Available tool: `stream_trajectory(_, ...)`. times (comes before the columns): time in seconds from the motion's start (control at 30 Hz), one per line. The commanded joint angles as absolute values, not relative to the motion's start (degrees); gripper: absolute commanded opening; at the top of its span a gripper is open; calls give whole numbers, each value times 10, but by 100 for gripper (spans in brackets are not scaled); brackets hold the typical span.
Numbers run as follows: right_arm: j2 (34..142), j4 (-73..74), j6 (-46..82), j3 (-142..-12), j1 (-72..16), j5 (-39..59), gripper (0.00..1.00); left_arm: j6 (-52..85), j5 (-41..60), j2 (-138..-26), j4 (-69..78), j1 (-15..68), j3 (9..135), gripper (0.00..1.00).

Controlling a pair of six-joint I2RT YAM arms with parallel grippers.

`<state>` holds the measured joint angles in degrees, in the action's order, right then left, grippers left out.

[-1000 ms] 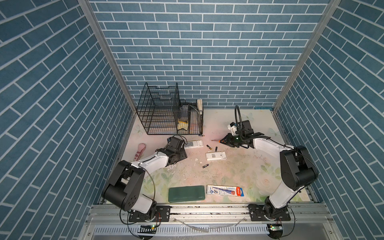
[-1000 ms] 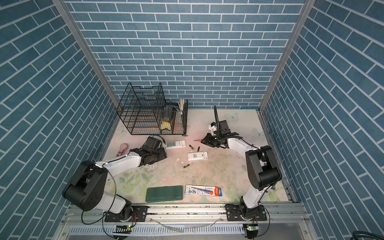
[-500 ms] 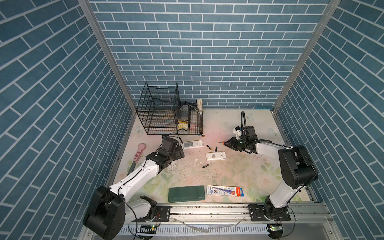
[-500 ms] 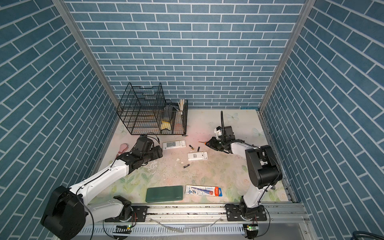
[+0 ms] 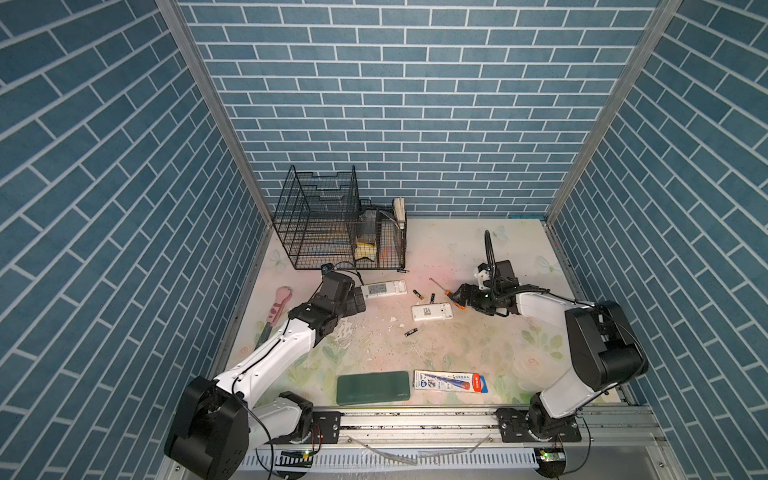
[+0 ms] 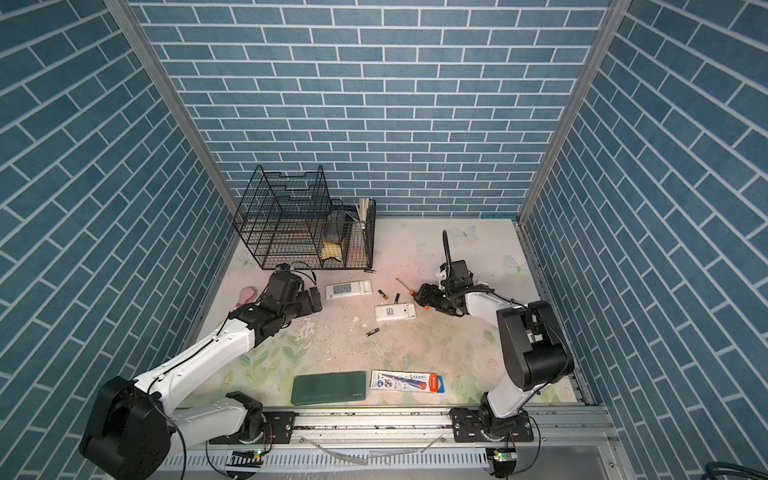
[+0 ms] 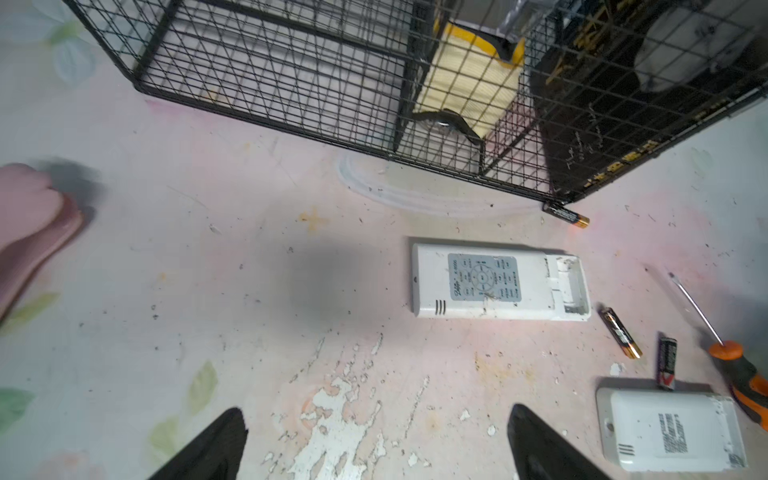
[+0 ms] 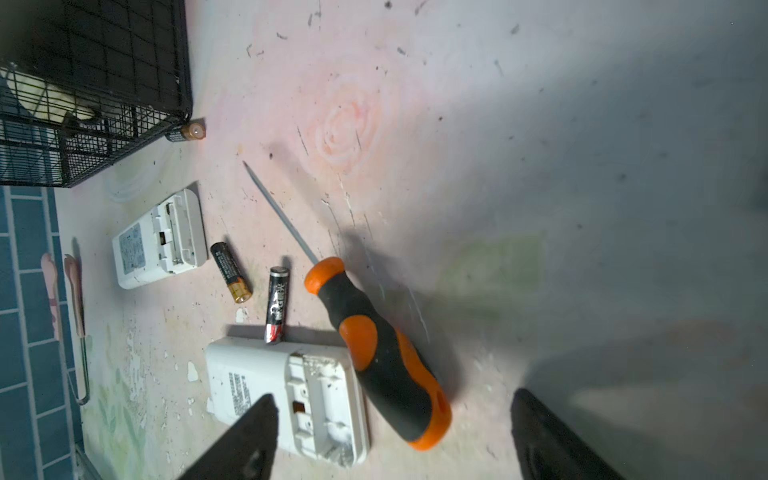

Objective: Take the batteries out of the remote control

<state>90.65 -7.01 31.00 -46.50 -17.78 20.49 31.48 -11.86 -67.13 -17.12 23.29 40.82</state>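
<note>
Lying loose on the table (image 5: 478, 249), the slim black batteries (image 8: 230, 272) show gold or silver ends, with left gripper (image 7: 376, 411) and right gripper (image 8: 395, 397) both spread wide, gripping nothing.

Table (image 7: 187, 257): matt painted top with a faded floral print, worn, flaking white in patches.
Remote controls (image 7: 498, 286): dull white plastic, scuffed.
Batteries (image 8: 231, 272): glossy black wrap, gold metal ends.
Screwdriver (image 8: 374, 349): bare metal shaft, smooth black-and-orange handle.
Wire rack (image 7: 291, 62): black coated metal mesh.
My fingers (image 8: 241, 444): matt black plastic.
</note>
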Motion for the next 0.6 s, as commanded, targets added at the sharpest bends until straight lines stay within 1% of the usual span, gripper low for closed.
stream_trajectory(0.0,848,-136,296,-443,-177,135,99,280,-163,-663,-186,211,428,100)
stream_trajectory(0.13,760,-134,299,-415,-176,58,99,236,-217,-644,-196,177,438,100)
stream_trajectory(0.2,714,-127,297,-403,-176,-4,99,197,-235,-628,-186,157,437,100)
stream_trajectory(0.33,650,-117,283,-392,-168,-124,99,120,-290,-574,-129,144,402,100)
stream_trajectory(0.43,621,-71,246,-370,-156,-168,99,81,-293,-540,-74,122,346,100)
stream_trajectory(0.5,607,-48,225,-358,-151,-192,99,72,-289,-528,-49,102,318,100)
stream_trajectory(0.57,597,-35,208,-352,-145,-219,99,56,-282,-525,4,97,285,100)
